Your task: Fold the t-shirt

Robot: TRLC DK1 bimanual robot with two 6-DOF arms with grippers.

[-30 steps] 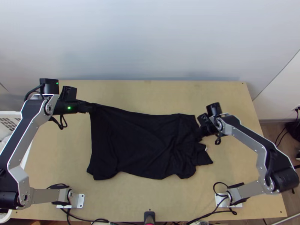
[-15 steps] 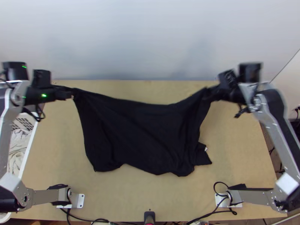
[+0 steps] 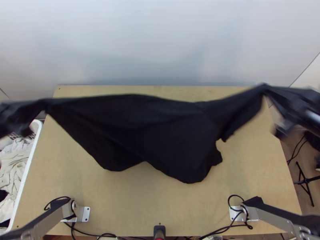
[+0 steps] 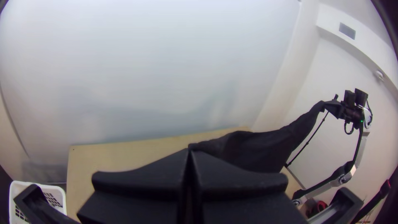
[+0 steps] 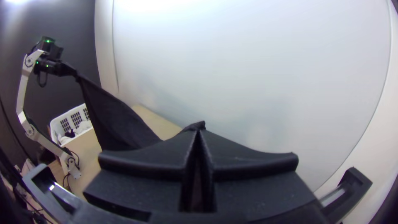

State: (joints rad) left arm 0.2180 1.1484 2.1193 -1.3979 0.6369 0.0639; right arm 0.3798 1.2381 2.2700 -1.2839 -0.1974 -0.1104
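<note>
The t-shirt (image 3: 160, 132) spans the space over the desk (image 3: 132, 204), between the left gripper (image 3: 39, 106) and right gripper (image 3: 270, 90). Left of the desk stands a basket (image 3: 30, 160) with cloths (image 3: 14, 162) in it; beyond the far edge, a wall (image 3: 160, 40).

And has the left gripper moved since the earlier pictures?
Yes, the left gripper has moved leftward in the top view: from inside the left edge of the table to about that edge or just past it.

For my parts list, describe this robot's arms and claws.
Left arm and right arm: silver-grey links, black joints, looping black cables, tiny green lights near the wrist. Left claw and right claw: two wide, flat black fingers each.
</note>
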